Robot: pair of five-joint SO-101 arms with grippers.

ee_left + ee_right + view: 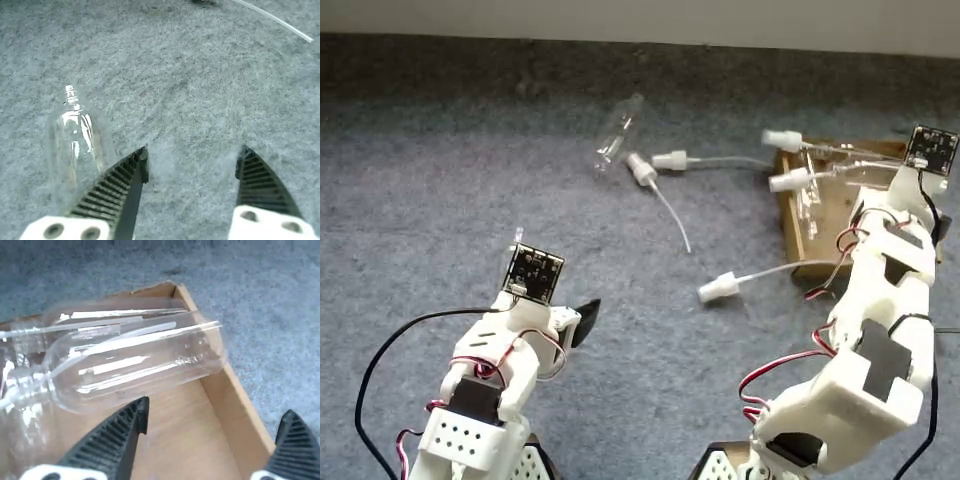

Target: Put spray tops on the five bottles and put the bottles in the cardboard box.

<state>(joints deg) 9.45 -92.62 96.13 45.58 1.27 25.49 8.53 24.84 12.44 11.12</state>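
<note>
**Both grippers empty: left beside an uncapped bottle, right over the box**

High view: the cardboard box (790,228) sits at the right side of the tabletop (440,150), under the right arm (880,300). Two capped bottles (820,165) lie in it, their spray heads reaching out over its left wall. A bare bottle (618,132) lies far off in the middle. Three loose spray tops (718,290) are scattered between it and the box, with their tubes trailing. The left gripper (580,320) hangs low at the near left, and that arm looks the nearer to the loose pieces.

Left wrist view: the left gripper's fingers (125,192) are part open with only grey tabletop between them. An uncapped bottle (75,145) sits just outside the gap, against the outer face of one finger, its neck pointing away from the wrist. It lies on its side. A sideways shift would probably be needed to bring it between the fingers.

Right wrist view: the right gripper (215,415) is open and holds nothing. It hovers above the box floor, with the capped bottles lying crosswise just beyond the fingertips.
</note>
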